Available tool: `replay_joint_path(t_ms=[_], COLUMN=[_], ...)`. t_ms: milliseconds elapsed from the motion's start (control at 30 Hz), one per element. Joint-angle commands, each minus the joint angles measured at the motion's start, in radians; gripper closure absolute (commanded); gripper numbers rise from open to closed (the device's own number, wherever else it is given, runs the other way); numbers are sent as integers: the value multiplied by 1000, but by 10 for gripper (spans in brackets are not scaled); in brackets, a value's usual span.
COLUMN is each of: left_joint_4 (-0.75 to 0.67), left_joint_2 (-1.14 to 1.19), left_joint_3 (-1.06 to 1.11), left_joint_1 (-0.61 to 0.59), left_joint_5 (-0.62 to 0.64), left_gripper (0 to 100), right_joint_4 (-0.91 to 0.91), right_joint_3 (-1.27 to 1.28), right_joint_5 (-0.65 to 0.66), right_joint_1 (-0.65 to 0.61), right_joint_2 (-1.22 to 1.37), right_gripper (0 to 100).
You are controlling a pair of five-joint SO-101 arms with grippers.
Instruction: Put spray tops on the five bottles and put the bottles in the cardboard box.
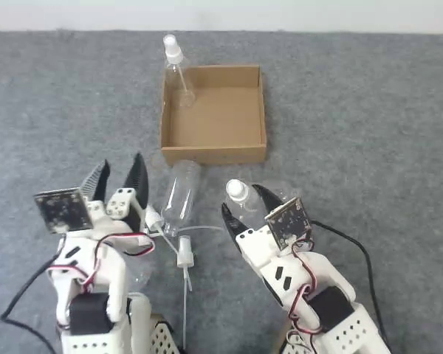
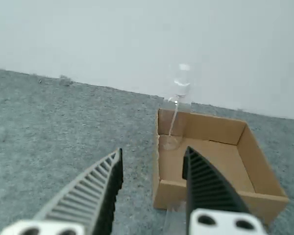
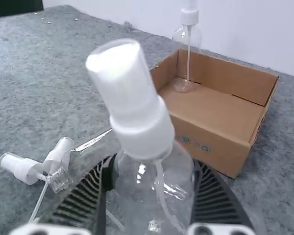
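On right wrist cam, right gripper (image 3: 152, 167) clamped on capped bottle (image 3: 133, 110); high cam adds left gripper (image 1: 121, 161), jaws apart.

One bottle (image 1: 179, 74) stands in the box (image 1: 213, 154), far-left corner; a lying bottle (image 1: 181, 195) sits before it, perhaps touching.

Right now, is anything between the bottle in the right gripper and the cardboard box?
Nothing visible does. The bottle in the right gripper faces the cardboard box across bare carpet; a lying bottle sits beside that path.
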Motion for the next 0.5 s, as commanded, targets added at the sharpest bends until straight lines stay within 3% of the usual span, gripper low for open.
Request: replay_joint_path(t_ms=[0,233,467], left_joint_4=[-29,-35,-34], left_joint_2=[-14,-14,-14], left_joint_3=[-1,38,39], left_joint_1=[-48,-57,-57], left_joint_5=[46,48,44], left_gripper=[816,816,816], right_joint_4=[2,1,-90], right_joint_3=[-155,-322,-503], right_joint_5=[-8,21,29], right_joint_1=[15,15,15], right_joint_2=[-1,24,274], right_gripper=[902,902,902])
